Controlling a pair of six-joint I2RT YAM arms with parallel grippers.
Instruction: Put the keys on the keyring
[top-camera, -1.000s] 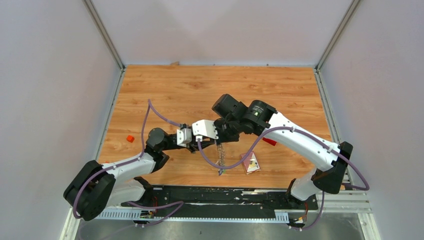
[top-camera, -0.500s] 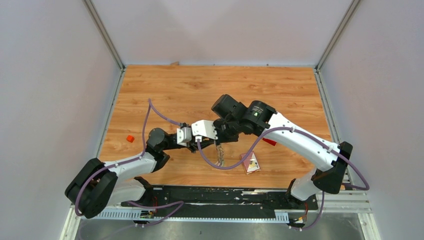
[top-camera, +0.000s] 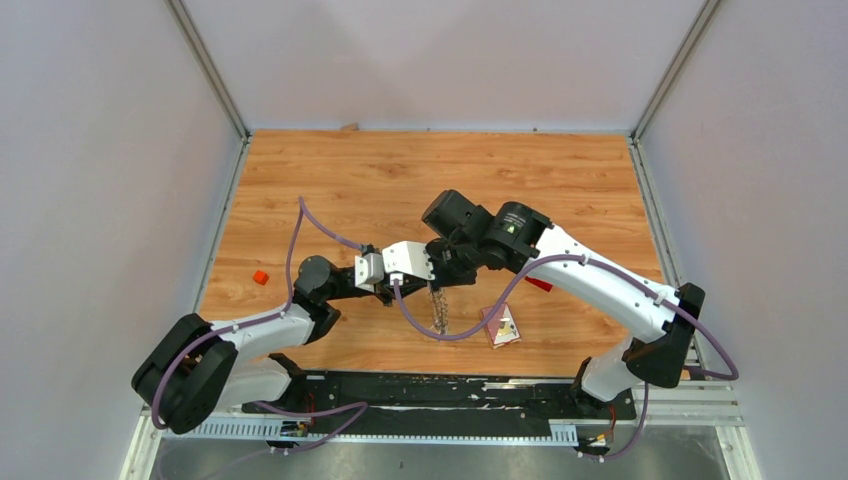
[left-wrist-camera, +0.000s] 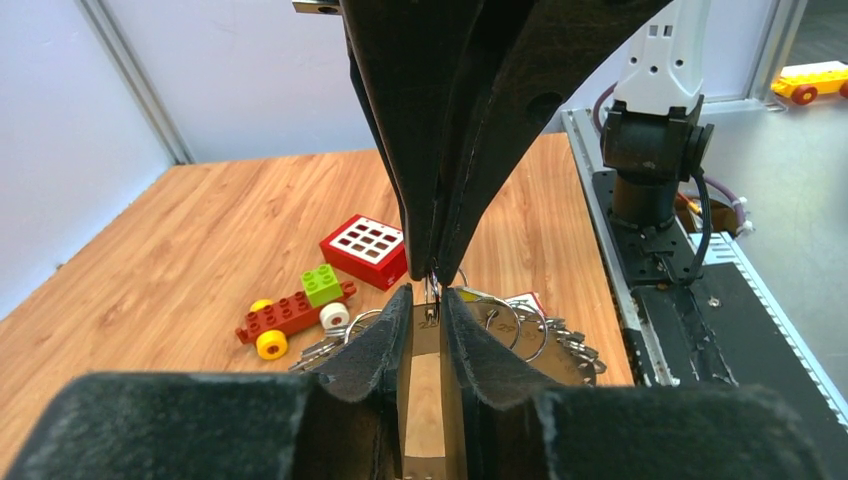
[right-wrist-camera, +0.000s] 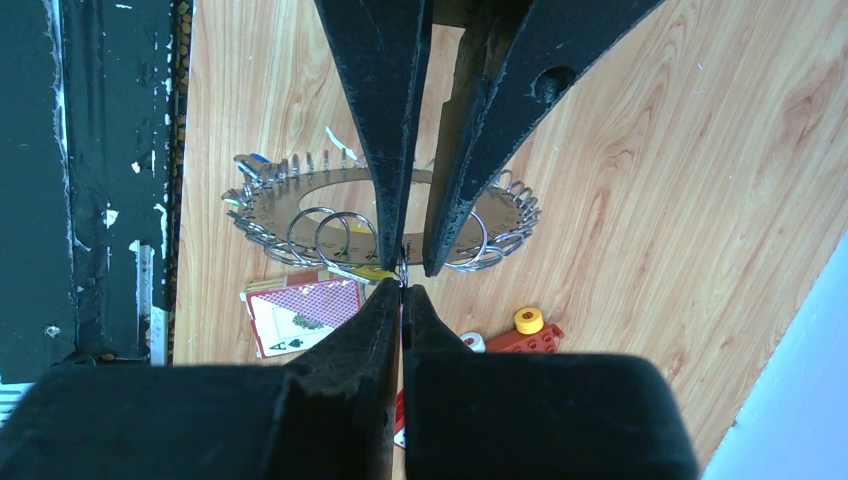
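The keyring (top-camera: 437, 308), a wire wreath of grey keys, hangs just above the wood under both grippers; it also shows in the wrist views (right-wrist-camera: 300, 225) (left-wrist-camera: 545, 335). My right gripper (right-wrist-camera: 402, 288) is shut on a thin wire loop at the wreath's rim. A yellow-tagged key (right-wrist-camera: 372, 271) hangs beside its tips. My left gripper (left-wrist-camera: 428, 298) faces it tip to tip. Its jaws stand narrowly apart on either side of the same wire, and I see no contact. The right fingers (left-wrist-camera: 450, 180) come down from above in the left wrist view.
A playing card (top-camera: 500, 326) lies right of the hanging ring. A red block with white buttons (left-wrist-camera: 365, 248) and a red-yellow-green toy car (left-wrist-camera: 295, 312) sit beyond. A small orange block (top-camera: 260, 277) lies far left. The black base rail (top-camera: 450, 390) runs along the near edge.
The left jaws have narrowed around the wire. The hanging keyring looks a little shorter from above. Both arms have barely shifted.
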